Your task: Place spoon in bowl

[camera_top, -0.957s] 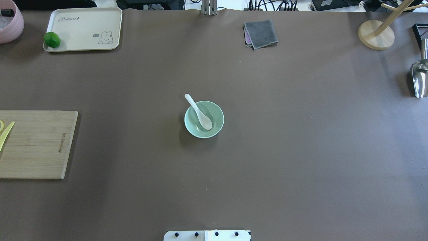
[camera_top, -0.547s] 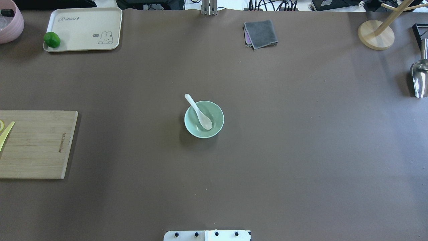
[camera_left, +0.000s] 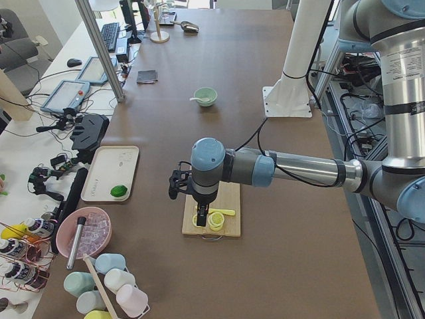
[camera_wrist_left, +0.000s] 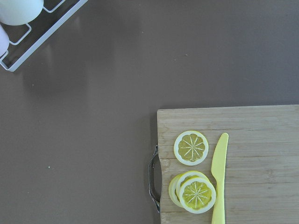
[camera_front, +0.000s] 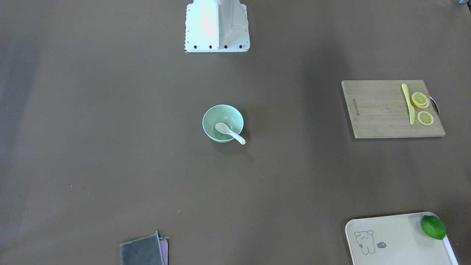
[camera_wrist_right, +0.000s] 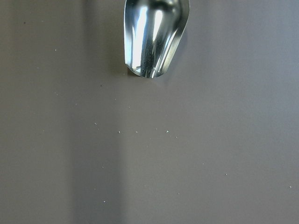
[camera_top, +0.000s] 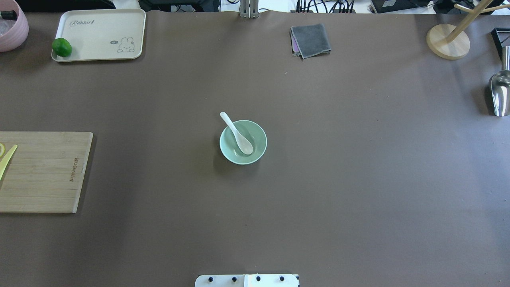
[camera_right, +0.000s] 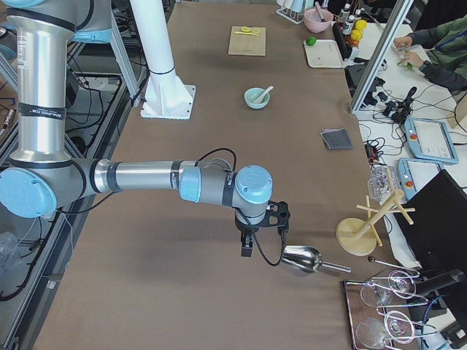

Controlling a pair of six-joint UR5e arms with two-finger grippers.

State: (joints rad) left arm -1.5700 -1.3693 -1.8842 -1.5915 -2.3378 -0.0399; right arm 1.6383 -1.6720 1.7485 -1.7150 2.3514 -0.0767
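The pale mint-green bowl (camera_top: pixel 258 137) stands at the table's middle. The white spoon (camera_top: pixel 239 137) lies in it, scoop on the bowl's floor, handle resting on the far-left rim and sticking out past it. Both show in the front view, bowl (camera_front: pixel 230 116) and spoon (camera_front: pixel 229 133). My left gripper (camera_left: pixel 199 218) hangs over the cutting board at the table's left end, far from the bowl. My right gripper (camera_right: pixel 246 249) hangs beside a metal scoop at the right end. Both show only in side views, so I cannot tell whether they are open or shut.
A wooden cutting board (camera_top: pixel 44 171) with a yellow knife (camera_front: pixel 407 103) and lemon slices (camera_wrist_left: pixel 191 147) lies left. A tray (camera_top: pixel 99 34) with a lime (camera_top: pixel 61 47), a grey cloth (camera_top: pixel 310 40), a wooden stand (camera_top: pixel 448 41) and a metal scoop (camera_top: pixel 499 93) line the far and right edges.
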